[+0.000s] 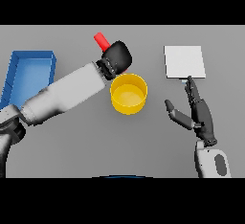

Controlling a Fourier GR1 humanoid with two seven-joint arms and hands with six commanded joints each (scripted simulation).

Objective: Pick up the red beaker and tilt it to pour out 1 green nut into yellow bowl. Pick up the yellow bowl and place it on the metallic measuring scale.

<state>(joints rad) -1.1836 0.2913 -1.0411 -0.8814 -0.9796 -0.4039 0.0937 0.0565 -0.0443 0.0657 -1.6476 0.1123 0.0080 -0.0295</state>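
The red beaker [100, 40] sticks up and to the left out of my left hand [117, 57], which is shut on it; only its upper end shows. Hand and beaker are just behind the yellow bowl [128, 94], which stands at the table's middle. I see no green nut in the bowl or elsewhere. The metallic measuring scale [184, 61] is a pale square plate lying flat at the back right. My right hand [198, 113] is open, fingers straight, to the right of the bowl and just in front of the scale, touching neither.
A blue tray [29, 70] lies at the far left, partly behind my left forearm [67, 94], which crosses the table diagonally from the lower left toward the bowl.
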